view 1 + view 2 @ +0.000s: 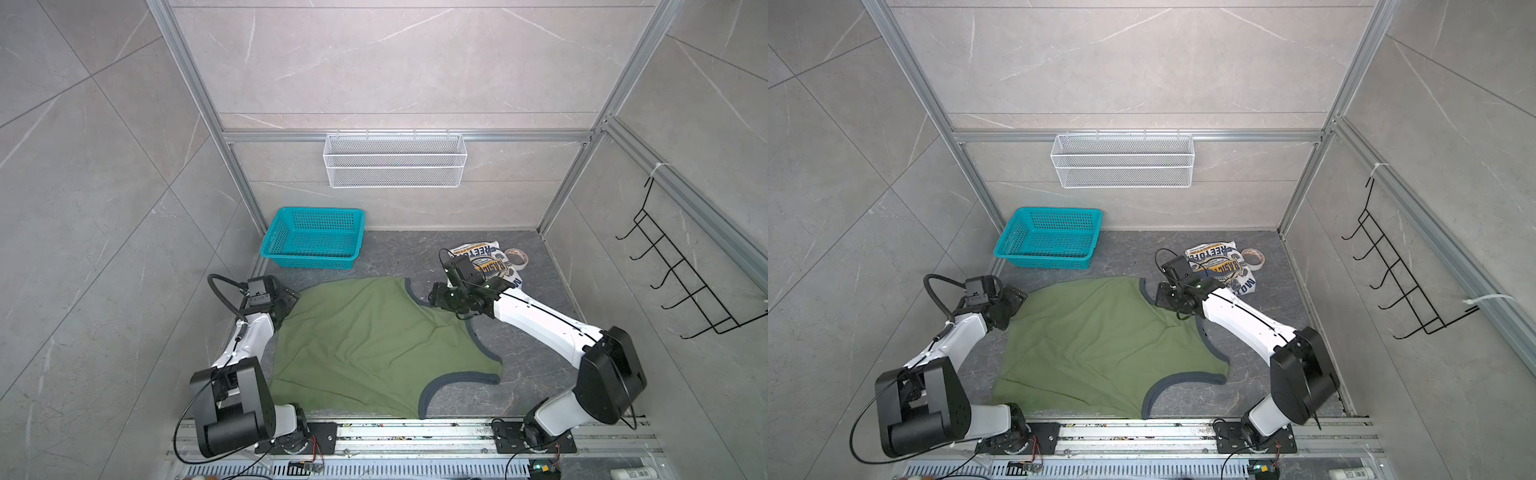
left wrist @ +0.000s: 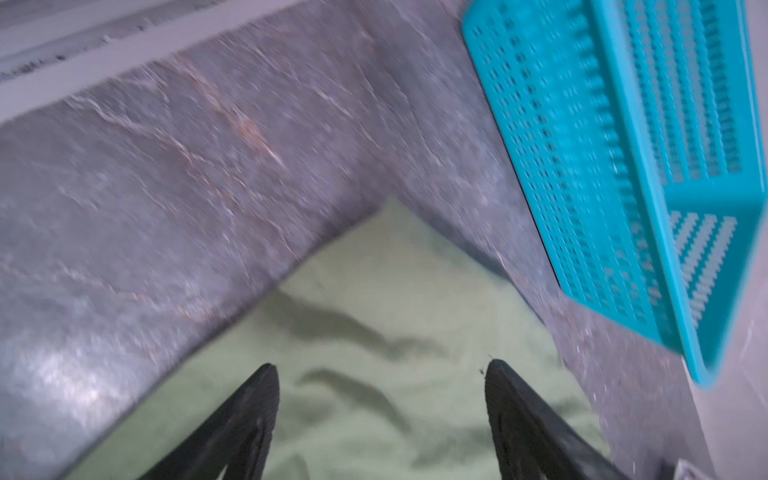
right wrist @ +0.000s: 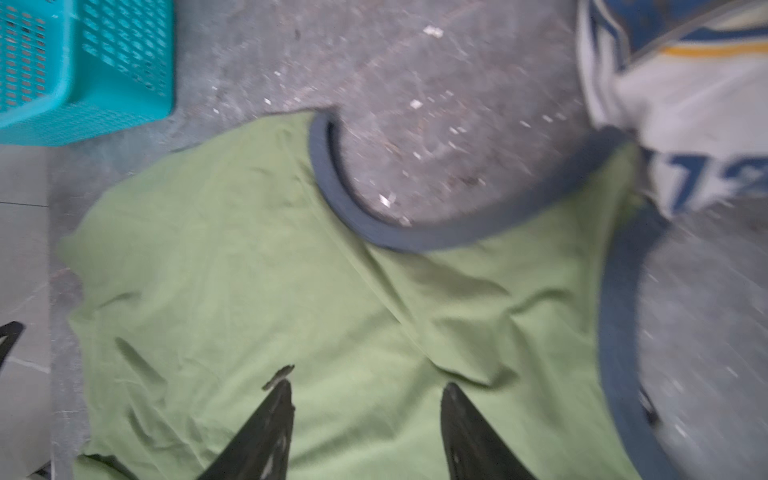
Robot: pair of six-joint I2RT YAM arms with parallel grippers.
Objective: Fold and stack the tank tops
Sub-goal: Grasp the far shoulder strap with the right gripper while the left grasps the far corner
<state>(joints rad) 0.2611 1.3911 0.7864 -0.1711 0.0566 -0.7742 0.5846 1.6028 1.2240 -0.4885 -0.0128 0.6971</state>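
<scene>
Lettering on the white tank top point(image 1: 484, 266) is the only writing I can make out: navy capitals, upright in both top views, of which "REETO" is legible, with more navy-and-yellow print below it too crumpled to read. In the right wrist view a blue numeral beginning with 7 shows on the same white cloth point(image 3: 685, 124). That top lies bunched at the far right of the dark table point(image 1: 407, 257), touching a roll of tape point(image 1: 516, 258). The olive green tank top point(image 1: 365, 345) is spread plain side up across the middle of the table, its navy-trimmed openings toward the right and the teal basket point(image 1: 316, 237) just beyond its far left. The left gripper point(image 2: 380, 374) is over the shirt's far left corner, jaws spread wide with nothing between them. The right gripper point(image 3: 365, 386) is over the green cloth beside a curved navy-trimmed opening, jaws partly apart and gripping nothing. Both wrist views are blurred, but neither set of tips touches the fabric.
</scene>
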